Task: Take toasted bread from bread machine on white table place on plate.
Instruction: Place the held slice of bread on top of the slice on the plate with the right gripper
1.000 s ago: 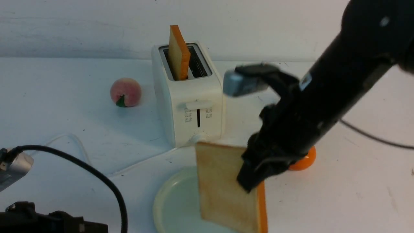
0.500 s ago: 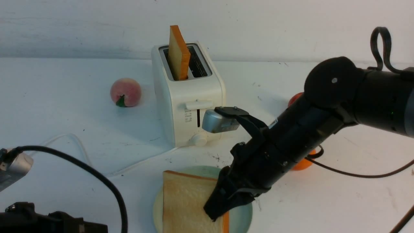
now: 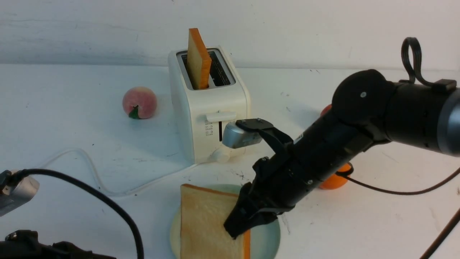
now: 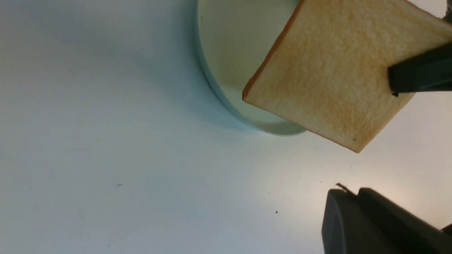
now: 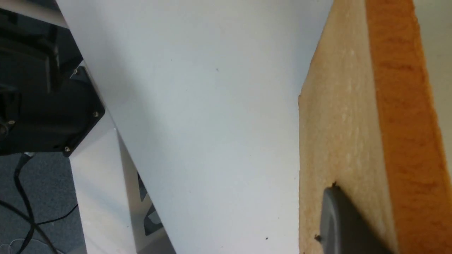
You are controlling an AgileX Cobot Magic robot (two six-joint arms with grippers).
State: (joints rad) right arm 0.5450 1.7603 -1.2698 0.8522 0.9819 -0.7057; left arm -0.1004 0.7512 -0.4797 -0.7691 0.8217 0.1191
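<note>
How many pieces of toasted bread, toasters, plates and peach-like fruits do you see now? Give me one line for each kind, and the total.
Toasted bread: 2 (one slice in the right gripper, one slice in the toaster)
Toaster: 1
Plate: 1
Peach-like fruit: 1
Total: 5

The right pincer angles down, its arm bent.
</note>
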